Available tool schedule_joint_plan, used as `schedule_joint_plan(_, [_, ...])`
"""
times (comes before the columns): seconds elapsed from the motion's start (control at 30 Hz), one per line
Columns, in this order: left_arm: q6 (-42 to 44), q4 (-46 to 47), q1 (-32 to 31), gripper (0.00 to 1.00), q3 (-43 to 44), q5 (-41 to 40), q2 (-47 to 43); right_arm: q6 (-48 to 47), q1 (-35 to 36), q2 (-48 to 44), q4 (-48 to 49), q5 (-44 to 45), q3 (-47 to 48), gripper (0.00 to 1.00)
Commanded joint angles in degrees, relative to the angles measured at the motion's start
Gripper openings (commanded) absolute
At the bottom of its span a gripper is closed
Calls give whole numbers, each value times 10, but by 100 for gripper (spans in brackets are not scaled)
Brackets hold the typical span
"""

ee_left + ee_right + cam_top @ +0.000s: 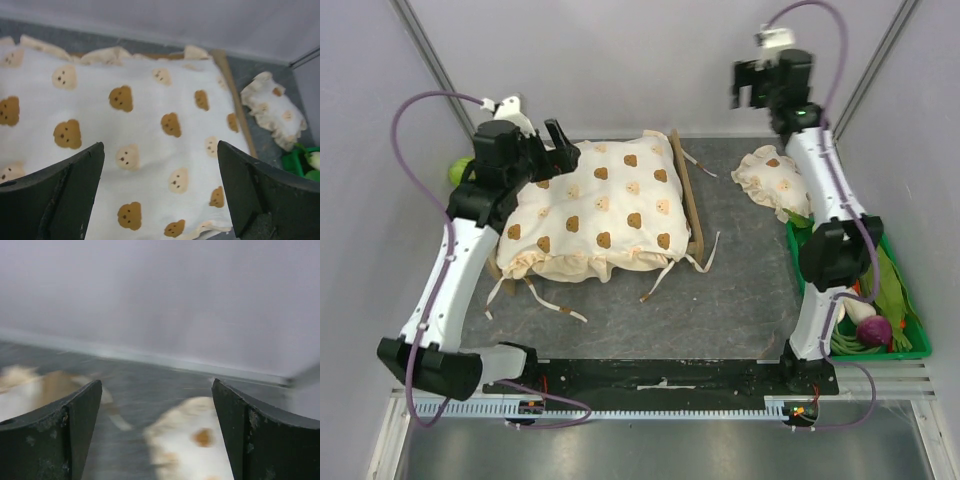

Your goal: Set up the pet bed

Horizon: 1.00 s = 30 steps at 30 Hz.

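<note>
The light-wood pet bed [691, 205] lies on the grey table, almost wholly covered by the cream bear-print cushion [600, 210]; only the front end of its left rail, a strip of its back edge and its right rail show, the last two also in the left wrist view [235, 95]. The striped base and headboard are hidden. Cushion ties [665, 275] trail onto the table. The small frilled bear-print pillow [772, 180] lies to the right; it also shows in the left wrist view [275, 112] and, blurred, in the right wrist view [192, 440]. My left gripper [558, 148] is open and empty above the cushion's far left part [150, 145]. My right gripper [748, 85] is open, raised above the pillow.
A green bin [910, 310] with toy vegetables stands at the right edge, near the right arm. A green ball [459, 171] lies behind the left arm. Grey walls close the back and sides.
</note>
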Motion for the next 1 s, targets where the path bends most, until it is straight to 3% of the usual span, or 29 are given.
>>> schedule_joint_plan(0.0, [45,-27,2,100,64,80,-58,-118,-132,18,-4,-35,13,98])
schedule_joint_plan(0.13, [58,-41,1,100,53,114,-99,-227,-201,68,-53,-84,26,98])
schedule_joint_plan(0.33, [94,-95,1,100,25,116,-162,-351,-216,111,-74,-138,-38,98])
schedule_joint_plan(0.67, [122,-184,3,100,8,41,-220,-348,-216,170,-50,-106,-109,97])
schedule_joint_plan(0.77, [125,-196,2,100,-1,21,-236,-334,-216,185,-68,-113,-96,92])
schedule_joint_plan(0.87, [126,-206,2,100,-3,10,-245,-330,-215,185,-76,-125,-95,76])
schedule_joint_plan(0.9, [127,-207,3,100,-2,10,-247,-324,-215,184,-76,-127,-94,62])
schedule_joint_plan(0.97, [127,-207,2,100,-1,-6,-250,-314,-215,180,-75,-127,-88,45])
